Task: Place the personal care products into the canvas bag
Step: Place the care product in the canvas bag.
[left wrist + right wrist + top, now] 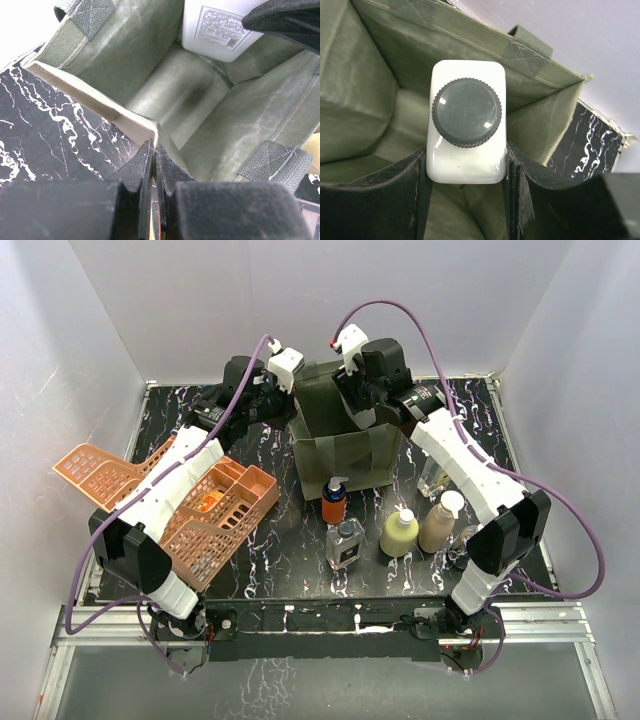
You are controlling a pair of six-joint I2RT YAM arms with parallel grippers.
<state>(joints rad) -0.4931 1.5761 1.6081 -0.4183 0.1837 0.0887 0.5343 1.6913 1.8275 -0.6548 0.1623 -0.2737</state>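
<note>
The canvas bag (345, 440) stands open at the far middle of the black marbled table (290, 565), and both arms are on it. The left gripper (154, 152) is pinched tight on the bag's left rim, the fabric edge caught between its fingers. The right gripper (467, 172) clamps the white bottle (467, 150) by its sides, dark ribbed cap up, hanging in the bag's open mouth, clear of the floor inside. Just near of the bag stands the orange bottle (334, 502) with its blue top, and nearer again the square clear bottle (345, 545). To their right, side by side, are the yellow-green pump bottle (399, 532) and the tan bottle (441, 522). A clear bottle (435, 478) peeks out beside the right arm. The orange baskets (215, 510) lie on the left.
</note>
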